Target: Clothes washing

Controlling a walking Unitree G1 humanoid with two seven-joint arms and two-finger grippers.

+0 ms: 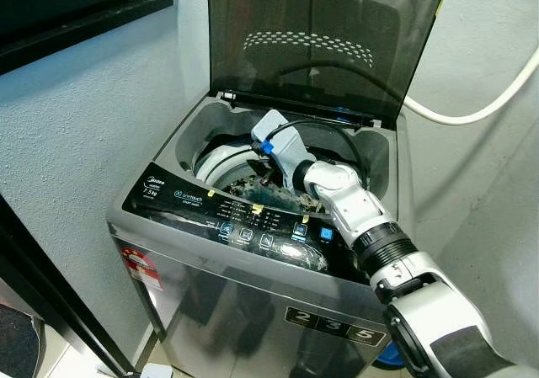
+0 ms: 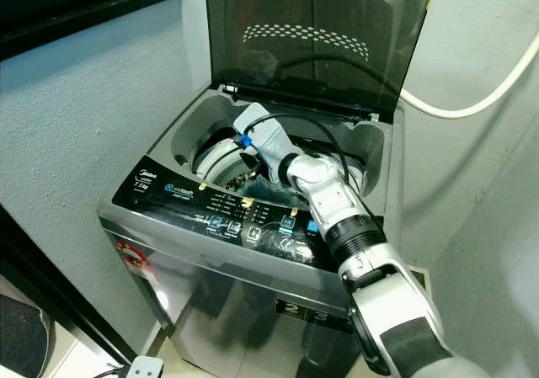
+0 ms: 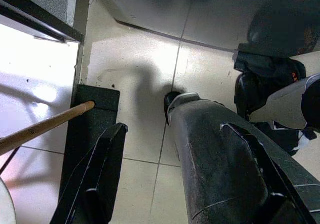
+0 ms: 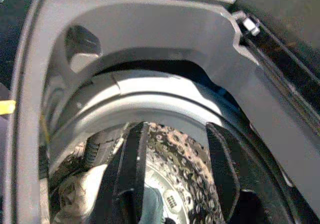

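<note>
The right gripper (image 4: 172, 176), fingers apart and empty, reaches into the washer (image 1: 181, 146) drum, above the clothes (image 4: 75, 199) inside. Going deeper, its wrist could hit the drum rim.

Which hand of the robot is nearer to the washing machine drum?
Right. The right hand reaches down into the drum, fingers apart. The left hand hangs low above the floor tiles.

One washer (image 1: 253, 260) stands open with one lid (image 1: 320, 41) raised and one drum (image 4: 180, 184) inside. One white hose (image 1: 480, 109) crosses the wall. One wooden stick (image 3: 45, 126) and one dark mat (image 3: 92, 129) lie on the floor.
</note>
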